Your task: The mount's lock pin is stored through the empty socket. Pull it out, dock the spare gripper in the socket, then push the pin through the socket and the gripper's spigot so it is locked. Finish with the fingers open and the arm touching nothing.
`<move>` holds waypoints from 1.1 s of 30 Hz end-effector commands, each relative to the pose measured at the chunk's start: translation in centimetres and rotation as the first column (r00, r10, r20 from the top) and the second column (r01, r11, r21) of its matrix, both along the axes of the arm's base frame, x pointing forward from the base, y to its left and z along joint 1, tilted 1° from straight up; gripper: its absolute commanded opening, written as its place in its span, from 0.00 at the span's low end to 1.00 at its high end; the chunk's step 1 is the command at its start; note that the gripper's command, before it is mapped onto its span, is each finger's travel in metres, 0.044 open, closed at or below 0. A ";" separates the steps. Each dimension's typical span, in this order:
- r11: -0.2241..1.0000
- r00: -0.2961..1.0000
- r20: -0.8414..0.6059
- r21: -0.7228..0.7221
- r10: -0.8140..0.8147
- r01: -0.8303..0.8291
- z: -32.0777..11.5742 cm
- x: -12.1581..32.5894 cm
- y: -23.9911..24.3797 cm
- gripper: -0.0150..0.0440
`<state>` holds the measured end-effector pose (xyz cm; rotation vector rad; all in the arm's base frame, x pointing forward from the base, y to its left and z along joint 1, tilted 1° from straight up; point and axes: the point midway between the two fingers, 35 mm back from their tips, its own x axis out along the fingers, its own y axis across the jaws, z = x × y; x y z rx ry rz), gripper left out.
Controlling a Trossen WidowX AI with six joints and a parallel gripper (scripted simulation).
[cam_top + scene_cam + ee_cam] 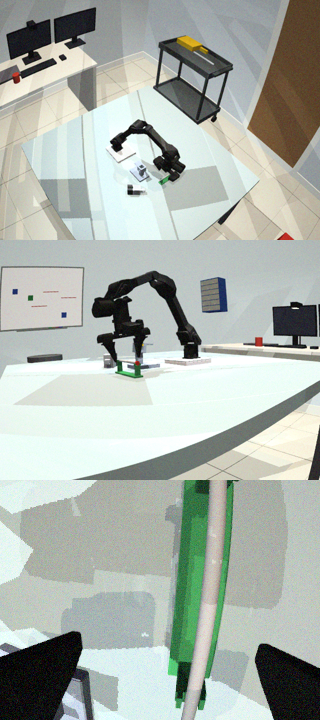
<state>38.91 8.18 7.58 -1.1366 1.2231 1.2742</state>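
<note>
Pale table, red pin tip (137, 363) visible only from exterior.

The lock pin (164, 177) (127, 361) (213, 575), a thin pale rod w/ a red end, lies approx. level across the two uprights of a green cradle (162, 181) (128, 374) (192, 600), out of the socket. The mount (141, 168) (139, 360), grey, stands upright on its flat base, its square socket open at top w/ no gripper docked. Spare gripper (135, 189) (107, 361), blk at one end & pale grey toward its narrower end, lies on its side near the mount's base, undocked.
</note>
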 end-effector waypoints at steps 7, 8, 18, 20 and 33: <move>1.000 1.000 -0.011 -0.002 0.000 0.000 2.1 -0.3 0.0 1.00; 1.000 1.000 -0.014 -0.003 0.001 -0.001 2.3 -0.4 0.0 1.00; 1.000 0.999 -0.036 -0.007 0.001 -0.002 4.3 -0.9 -0.1 1.00; 1.000 0.999 -0.040 -0.007 0.001 -0.002 4.7 -1.0 -0.1 1.00; 1.000 1.000 -0.002 0.001 -0.003 0.003 8.0 -1.4 -0.1 1.00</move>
